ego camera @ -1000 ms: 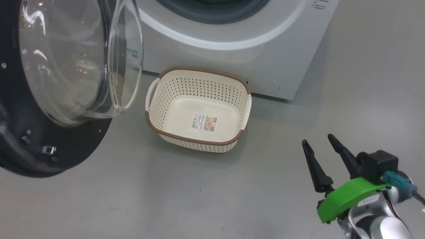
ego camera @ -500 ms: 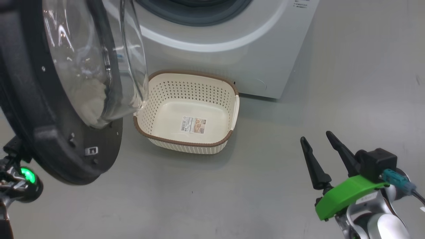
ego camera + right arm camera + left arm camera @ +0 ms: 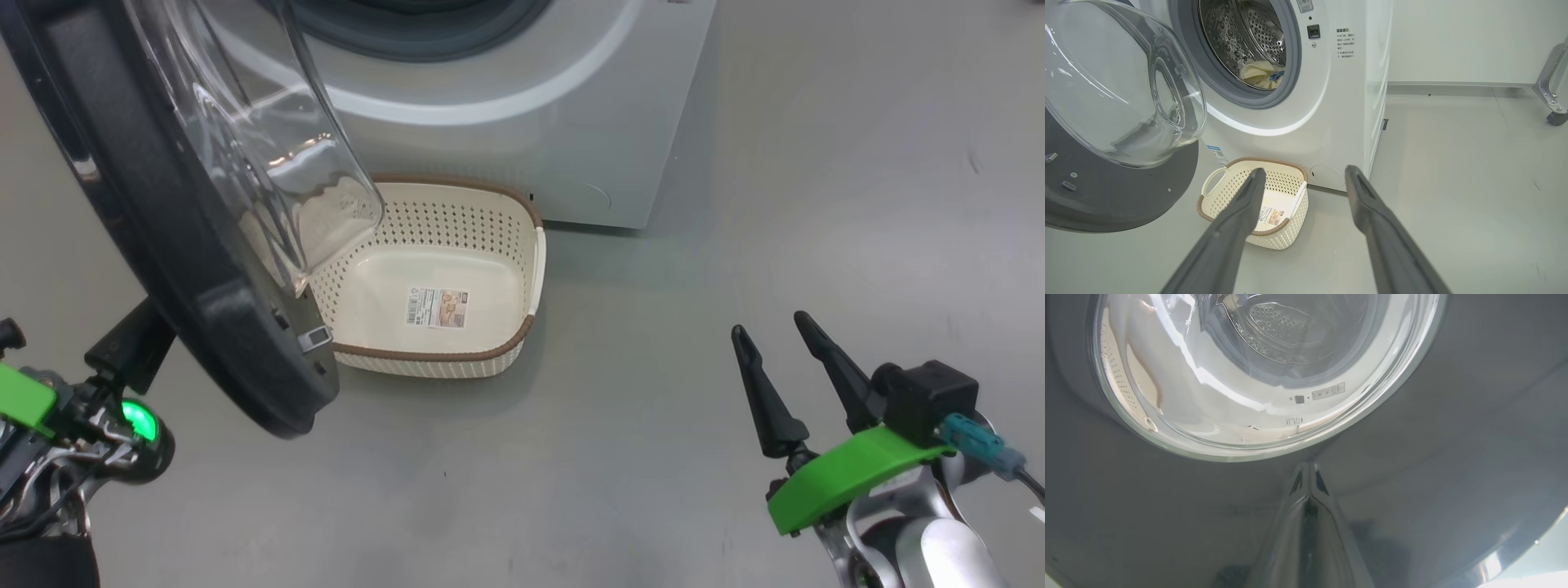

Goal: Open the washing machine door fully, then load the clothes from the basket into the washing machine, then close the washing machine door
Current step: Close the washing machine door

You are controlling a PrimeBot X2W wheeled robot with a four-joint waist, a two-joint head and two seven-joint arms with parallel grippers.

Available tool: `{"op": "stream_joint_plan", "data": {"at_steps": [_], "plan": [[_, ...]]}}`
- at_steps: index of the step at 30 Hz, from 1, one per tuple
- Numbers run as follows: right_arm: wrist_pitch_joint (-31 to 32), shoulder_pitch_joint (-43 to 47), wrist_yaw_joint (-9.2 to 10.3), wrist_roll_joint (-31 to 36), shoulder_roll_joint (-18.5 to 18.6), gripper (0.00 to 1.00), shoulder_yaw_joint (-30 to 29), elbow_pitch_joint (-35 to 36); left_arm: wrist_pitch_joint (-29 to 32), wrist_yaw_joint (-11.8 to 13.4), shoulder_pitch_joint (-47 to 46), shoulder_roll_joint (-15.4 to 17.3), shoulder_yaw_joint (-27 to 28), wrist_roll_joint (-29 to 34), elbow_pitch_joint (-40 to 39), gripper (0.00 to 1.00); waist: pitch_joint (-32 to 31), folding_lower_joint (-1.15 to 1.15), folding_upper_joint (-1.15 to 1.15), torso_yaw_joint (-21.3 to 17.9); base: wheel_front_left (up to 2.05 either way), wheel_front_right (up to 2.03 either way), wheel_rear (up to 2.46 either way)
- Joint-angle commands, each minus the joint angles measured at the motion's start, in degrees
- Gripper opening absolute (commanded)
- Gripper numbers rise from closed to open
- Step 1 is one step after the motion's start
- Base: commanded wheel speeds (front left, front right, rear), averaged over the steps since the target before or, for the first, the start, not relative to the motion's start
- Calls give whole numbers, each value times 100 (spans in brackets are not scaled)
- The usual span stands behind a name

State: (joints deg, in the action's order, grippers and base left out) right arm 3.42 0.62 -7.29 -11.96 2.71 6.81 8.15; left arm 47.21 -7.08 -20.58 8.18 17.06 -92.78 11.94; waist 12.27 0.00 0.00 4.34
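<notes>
The left gripper point(image 3: 1306, 477), fingers pressed together on nothing, tips seemingly against the black outer rim of the part-open washing machine door point(image 3: 204, 310) at its 12 o'clock, is nearer than the spread, empty right gripper point(image 3: 771, 324); the washing machine point(image 3: 506, 122), clothes point(image 3: 1259, 75) inside, lies beyond at 1 o'clock.

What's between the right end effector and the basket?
Bare grey floor separates the right end effector from the basket, per the head view.

support: grey floor point(image 3: 816, 204) | on it: cream basket point(image 3: 424, 365), white washing machine point(image 3: 522, 147) just behind
</notes>
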Motion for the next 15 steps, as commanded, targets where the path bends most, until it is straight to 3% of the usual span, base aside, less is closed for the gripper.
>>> {"op": "stream_joint_plan", "data": {"at_steps": [1, 15], "plan": [[-71, -227, -20, -48, 18, 100, 154, 179, 86, -41, -106, 96, 138, 23, -261, 0, 10, 0, 0, -64, 0, 0, 0], [-234, -260, -20, -175, 17, 100, 406, 90, 103, -41, -392, -78, -23, 214, -137, 0, -68, 0, 0, -556, 0, 0, 0]]}}
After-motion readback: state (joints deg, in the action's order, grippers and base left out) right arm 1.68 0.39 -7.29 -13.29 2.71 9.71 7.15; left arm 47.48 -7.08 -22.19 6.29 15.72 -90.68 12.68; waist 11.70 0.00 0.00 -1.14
